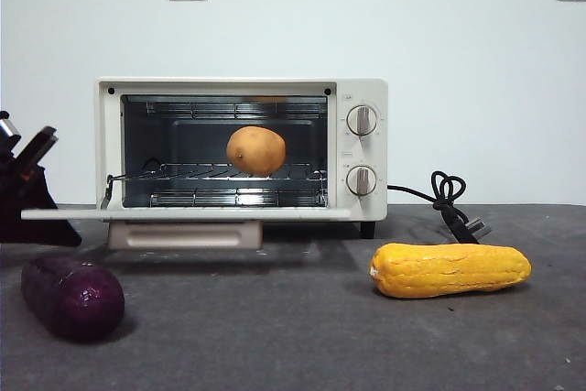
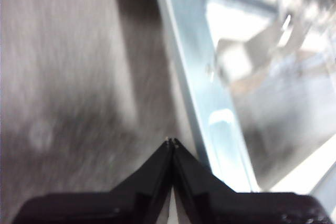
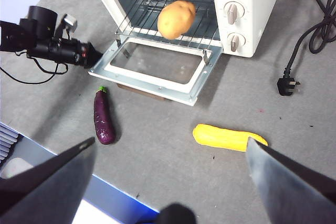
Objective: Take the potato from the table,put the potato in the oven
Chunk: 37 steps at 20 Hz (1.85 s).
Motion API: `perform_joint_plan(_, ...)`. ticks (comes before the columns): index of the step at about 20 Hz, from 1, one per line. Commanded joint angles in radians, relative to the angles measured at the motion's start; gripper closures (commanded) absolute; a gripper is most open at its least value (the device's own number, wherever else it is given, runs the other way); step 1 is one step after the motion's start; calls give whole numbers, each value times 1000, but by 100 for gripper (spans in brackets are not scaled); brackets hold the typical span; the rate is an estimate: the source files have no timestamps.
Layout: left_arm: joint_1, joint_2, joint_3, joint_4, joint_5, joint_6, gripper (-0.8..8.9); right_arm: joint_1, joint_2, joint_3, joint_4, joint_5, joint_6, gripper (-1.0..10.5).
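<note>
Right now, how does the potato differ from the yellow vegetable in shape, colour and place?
The potato is egg-shaped; the yellow vegetable is long and bumpy. The potato is tan-brown, the yellow vegetable bright yellow-orange. The potato rests on the wire rack inside the open oven, while the yellow vegetable lies on the table in front. No gripper touches either.

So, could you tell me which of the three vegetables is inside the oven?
The potato, on the oven rack. The purple one and the yellow one lie on the table.
</note>
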<state>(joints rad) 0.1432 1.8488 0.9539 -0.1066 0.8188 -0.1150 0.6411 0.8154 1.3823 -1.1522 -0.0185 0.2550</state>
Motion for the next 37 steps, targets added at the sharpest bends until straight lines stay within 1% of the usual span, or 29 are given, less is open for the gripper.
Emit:
perform_joint_plan(1,0,-2,-3,70,85,-84,822,2,3,3,6,3,9,474)
perform_joint_plan(5,3,-11,-3,172,129,-175,822,2,5,3,6,3,9,474)
perform_joint_plan(9,3,-16,-3,324,131,-299,822,2,15,3,6,3,9,474)
perform_joint_plan(11,3,-16,-2,427,127,-364,822,2,16,3,6,2,9,474)
perform_joint_plan(13,2,-16,8,505,115,-410,822,2,16,3,6,2,9,474)
perform_joint_plan(14,2,-16,18,529,102,-420,822,2,16,3,6,2,9,474)
perform_joint_plan(16,2,-16,45,572,76,-466,822,2,16,3,5,2,9,474)
perform_joint_plan(19,0,-16,105,575,91,-493,821,2,16,3,6,2,9,473)
perform_joint_plan(23,-6,-80,121,549,132,-490,821,2,16,3,6,1,5,474)
perform_joint_plan(25,-6,-148,121,501,132,-471,821,2,16,3,6,1,-1,474)
perform_joint_plan(27,-6,-227,121,446,130,-444,821,2,19,3,6,1,-23,474)
perform_joint_plan(29,-8,-320,121,349,131,-403,821,2,29,3,6,1,-53,474)
perform_joint_plan(32,-29,-479,121,117,116,-270,821,2,58,3,7,1,-111,474)
perform_joint_plan(33,-39,-535,121,25,94,-216,821,2,71,3,7,-2,-130,474)
perform_joint_plan(34,-53,-597,121,-78,60,-154,821,2,87,3,7,-2,-149,474)
perform_joint_plan(37,-95,-748,121,-348,-54,-7,821,2,132,3,8,-10,-190,474)
